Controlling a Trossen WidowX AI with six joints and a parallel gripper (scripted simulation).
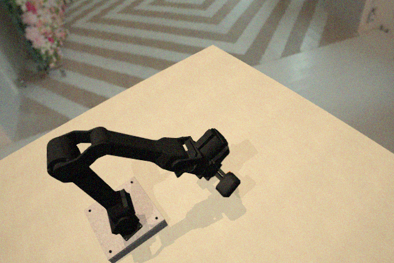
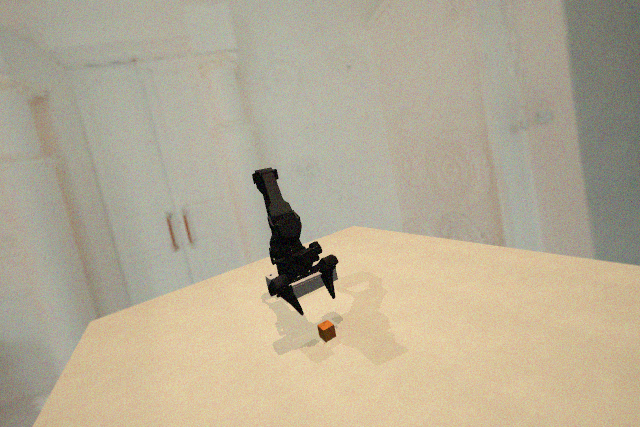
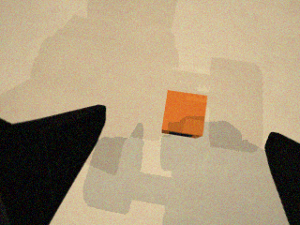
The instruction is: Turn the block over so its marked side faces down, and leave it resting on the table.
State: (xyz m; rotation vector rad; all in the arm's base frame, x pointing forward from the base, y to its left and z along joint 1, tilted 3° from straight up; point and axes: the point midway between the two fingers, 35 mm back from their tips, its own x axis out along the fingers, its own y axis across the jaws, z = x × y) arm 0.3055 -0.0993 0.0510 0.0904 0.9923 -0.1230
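Note:
An orange block [image 2: 326, 330] [image 3: 187, 110] sits on the table [image 1: 286, 173] [image 2: 491, 339]. In the wrist view its plain orange top shows, and a thin dark strip of the marked side shows along its lower edge, so the mark is on an upright side. In the top view the block is almost wholly hidden behind the gripper. My gripper [image 2: 317, 306] [image 3: 187, 127] is open and empty. It hangs above the table, raised over the block and somewhat toward the arm's base, with its fingers wide apart. In the wrist view the block appears between the fingertips, touching neither.
The arm's base plate [image 1: 101, 222] is on the table near its front in the top view. The arm's shadows fall over and around the block. The table's far corner [image 1: 213, 47] points away from the arm.

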